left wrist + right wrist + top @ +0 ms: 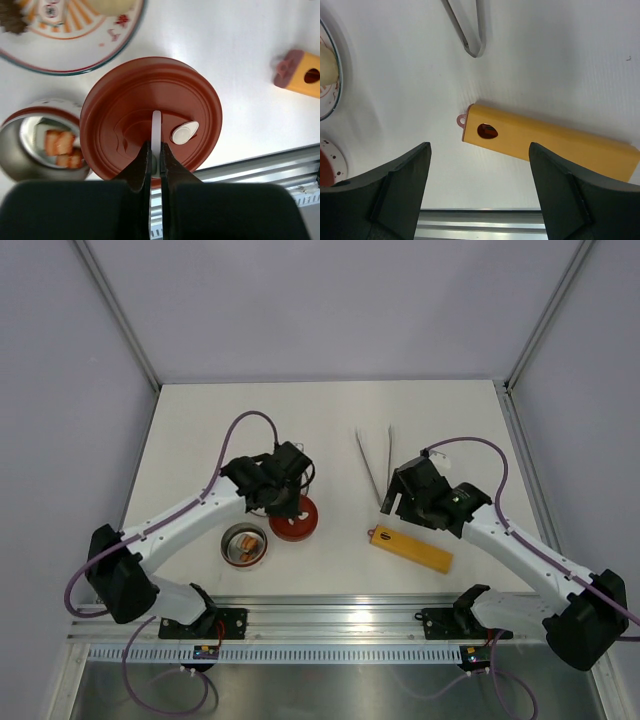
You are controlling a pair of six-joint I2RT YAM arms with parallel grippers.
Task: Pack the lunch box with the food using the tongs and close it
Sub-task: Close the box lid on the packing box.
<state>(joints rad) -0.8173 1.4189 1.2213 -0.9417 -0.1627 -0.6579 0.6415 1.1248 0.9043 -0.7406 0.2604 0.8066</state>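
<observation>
We are watching the left tool (154, 150) pinching the dark-red lid (150, 87) by its white strip (156, 125), lid edge overlapping the lunch box (14, 154) rim; the right tool (479, 150) is hanging released over the yellow bar (555, 145), tongs (475, 49) beyond.

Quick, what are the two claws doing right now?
Left gripper: closed, gripping the lid.
Right gripper: open, holding nothing, above the yellow bar.

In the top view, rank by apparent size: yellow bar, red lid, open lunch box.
1. yellow bar, the longest.
2. red lid and lunch box: about alike; the left gripper partly covers the lid.
</observation>
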